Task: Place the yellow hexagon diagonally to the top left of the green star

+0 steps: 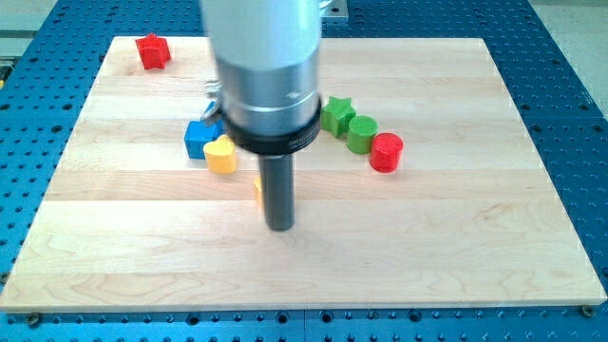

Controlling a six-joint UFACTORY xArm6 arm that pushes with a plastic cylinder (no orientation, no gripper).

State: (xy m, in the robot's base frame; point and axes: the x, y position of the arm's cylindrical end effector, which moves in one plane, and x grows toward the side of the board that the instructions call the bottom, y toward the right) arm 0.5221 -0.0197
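The green star (335,114) lies just right of the arm's silver body, above the board's middle. Only a thin yellow sliver (257,188) shows at the left edge of my dark rod; it may be the yellow hexagon, and the rod hides the rest of it. My tip (279,227) rests on the board near the centre, right against that yellow sliver, below and left of the green star.
A yellow heart-like block (220,154) and a blue block (199,139) touch each other left of the rod. A green cylinder (361,133) and a red cylinder (386,152) trail down-right from the star. A red block (152,50) sits at the top left corner of the wooden board (456,237).
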